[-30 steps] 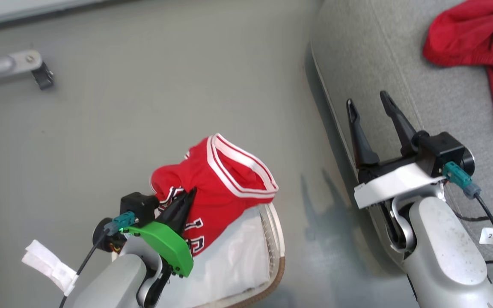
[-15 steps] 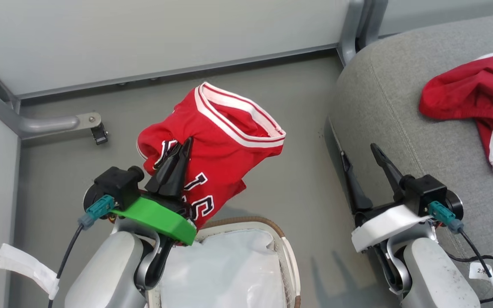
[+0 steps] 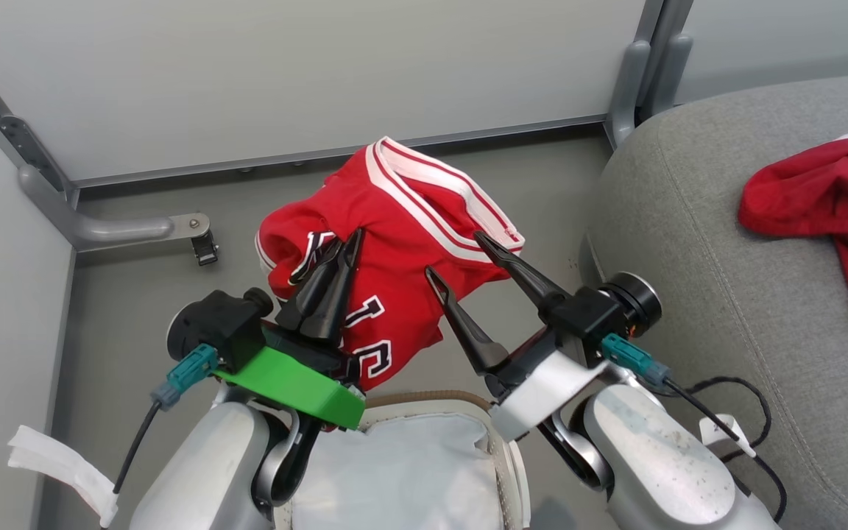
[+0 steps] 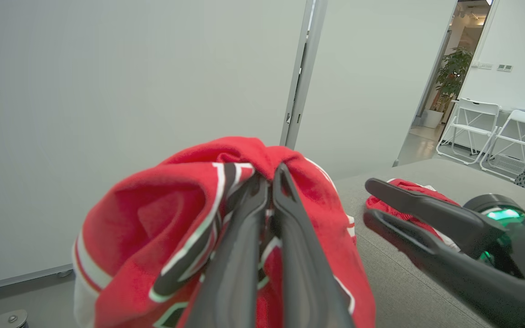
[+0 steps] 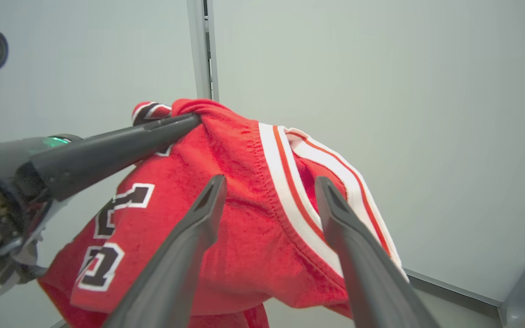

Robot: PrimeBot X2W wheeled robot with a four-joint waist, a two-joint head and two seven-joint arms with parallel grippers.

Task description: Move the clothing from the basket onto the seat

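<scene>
Head view, left fingers (image 3: 332,291) pinching jersey (image 3: 409,235), right fingers (image 3: 461,324) spread

Left gripper (image 3: 347,239) fingers (image 3: 328,294) pinched together; right gripper (image 3: 453,253) fingers (image 3: 461,324) splayed.

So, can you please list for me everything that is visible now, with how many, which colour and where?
seat: one, grey, right side of the head view
shorts: one, red with white trim, lying on the seat
basket: one, white with a brown rim, low in the head view between the arms
jersey: one, red with black and white letters, hanging above the basket
metal bracket: one, grey, low by the left wall
folding chairs: two, white, far back in the left wrist view
plant: one, green, behind the chairs
left pincer: one, dark, shut on the jersey
right pincer: one, dark, open, at the jersey's striped hem
</scene>
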